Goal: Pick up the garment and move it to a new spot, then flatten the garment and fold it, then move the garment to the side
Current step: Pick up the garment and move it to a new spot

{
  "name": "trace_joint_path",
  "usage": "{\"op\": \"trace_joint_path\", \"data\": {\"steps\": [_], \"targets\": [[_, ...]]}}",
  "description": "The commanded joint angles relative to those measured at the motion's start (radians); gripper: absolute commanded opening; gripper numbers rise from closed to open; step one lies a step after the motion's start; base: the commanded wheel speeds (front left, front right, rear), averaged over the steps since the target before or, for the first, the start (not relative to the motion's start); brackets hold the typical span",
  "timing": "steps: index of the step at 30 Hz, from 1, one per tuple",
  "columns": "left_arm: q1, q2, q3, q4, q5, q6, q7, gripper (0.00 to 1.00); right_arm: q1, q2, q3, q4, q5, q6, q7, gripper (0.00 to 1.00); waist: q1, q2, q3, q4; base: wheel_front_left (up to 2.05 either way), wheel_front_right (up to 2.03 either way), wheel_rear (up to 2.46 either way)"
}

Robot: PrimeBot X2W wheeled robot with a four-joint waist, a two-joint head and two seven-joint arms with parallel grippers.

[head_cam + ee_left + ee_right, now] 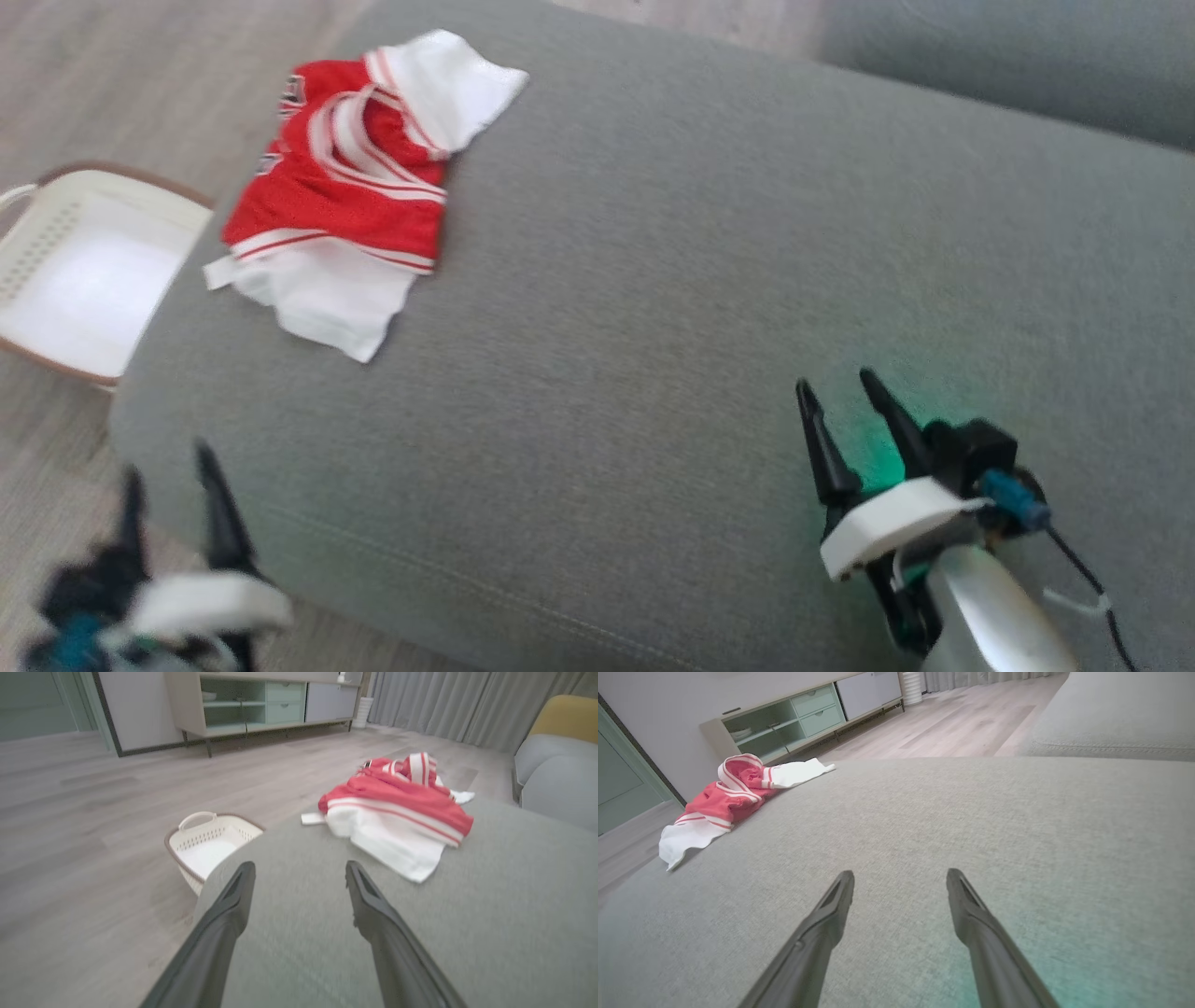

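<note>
Left tool (166, 464), right tool (835, 379) both released, empty; red-white garment (345, 187) on grey cushion (700, 280); basket (56, 252) on wood floor (112, 75).

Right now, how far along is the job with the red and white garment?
Nothing looks done: the red and white garment lies rumpled on the grey fabric cushion, near its left end. Nothing in hand: left gripper and right gripper are open, away from it. Pickup, flattening, folding, moving aside seem left.
</note>
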Motion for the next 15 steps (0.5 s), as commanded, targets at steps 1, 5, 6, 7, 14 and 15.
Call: {"op": "trace_joint_path", "data": {"steps": [1, 5, 6, 7, 14, 15], "targets": [[-0.079, 0.051, 0.071, -0.048, -0.001, -0.029, -0.005, 1.00, -0.052, 0.000, 0.019, -0.048, -0.017, 0.004, -0.010, 1.00, -0.0001, -0.0001, 0.056, -0.053, 0.00, 0.00, 0.00], [-0.195, 0.134, 0.104, -0.019, 0.002, -0.081, -0.005, 1.00, -0.075, 0.000, 0.003, -0.086, -0.047, 0.004, -0.010, 1.00, -0.0001, -0.0001, 0.117, -0.100, 0.00, 0.00, 0.00], [-0.231, 0.156, 0.100, -0.005, -0.005, -0.092, -0.005, 1.00, -0.081, 0.000, 0.002, -0.093, -0.055, 0.004, -0.010, 1.00, -0.0001, -0.0001, 0.134, -0.111, 0.00, 0.00, 0.00], [-0.266, 0.177, 0.095, 0.013, -0.017, -0.100, -0.005, 1.00, -0.088, 0.000, -0.001, -0.099, -0.060, 0.004, -0.010, 1.00, -0.0001, -0.0001, 0.149, -0.123, 0.00, 0.00, 0.00], [-0.491, 0.294, -0.026, 0.209, -0.115, -0.115, 0.067, 1.00, -0.142, 0.000, -0.027, -0.140, -0.100, 0.004, -0.010, 1.00, -0.0001, -0.0001, 0.239, -0.205, 0.00, 0.00, 0.00], [-0.515, 0.306, -0.043, 0.235, -0.135, -0.115, 0.082, 1.00, -0.148, 0.000, -0.031, -0.144, -0.105, 0.004, -0.010, 1.00, -0.0001, -0.0001, 0.250, -0.215, 0.00, 0.00, 0.00]]}}
